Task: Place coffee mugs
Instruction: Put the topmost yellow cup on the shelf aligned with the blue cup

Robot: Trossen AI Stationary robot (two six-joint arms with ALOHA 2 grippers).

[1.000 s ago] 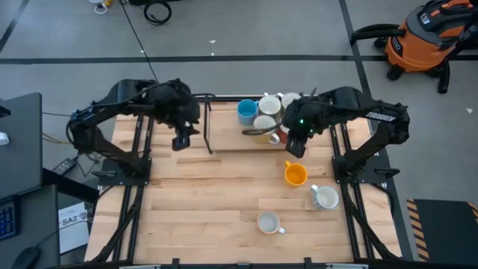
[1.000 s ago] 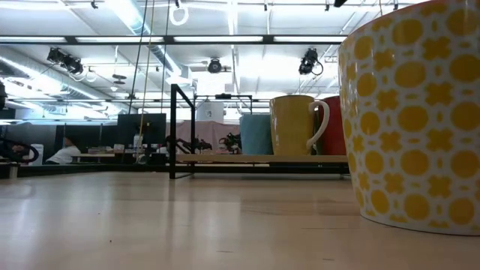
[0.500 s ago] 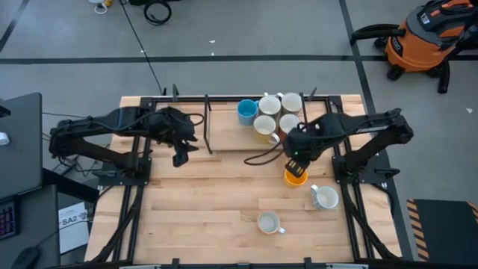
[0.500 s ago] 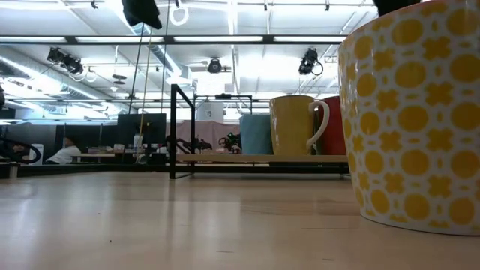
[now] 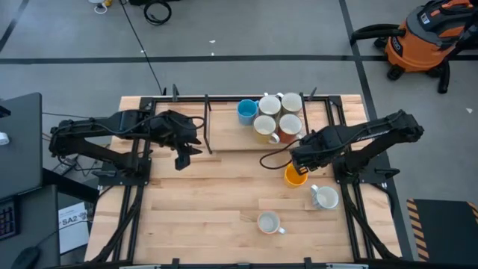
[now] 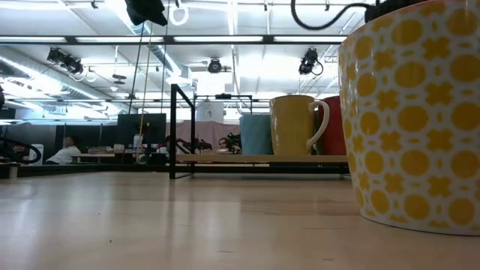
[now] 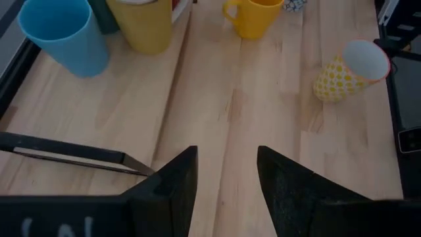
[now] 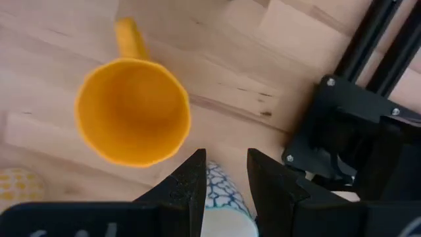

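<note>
The only legible writing is "SA2" on a paper sheet (image 5: 71,222) lying off the bench's (image 5: 202,209) left edge.

Five coffee mugs (image 5: 270,116) stand clustered on a raised board (image 5: 231,142) at the far edge: one blue, four pale inside. An orange mug (image 5: 296,175) stands on the bench just in front of the board. A white mug (image 5: 325,197) sits near the right edge, and a patterned mug (image 5: 268,223) near the front.

The right claw (image 5: 300,159) hovers directly above the orange mug, fingers parted, grasping nothing. The left claw (image 5: 181,151) hangs released over the board's left end. The bench's left half and centre lie open.
</note>
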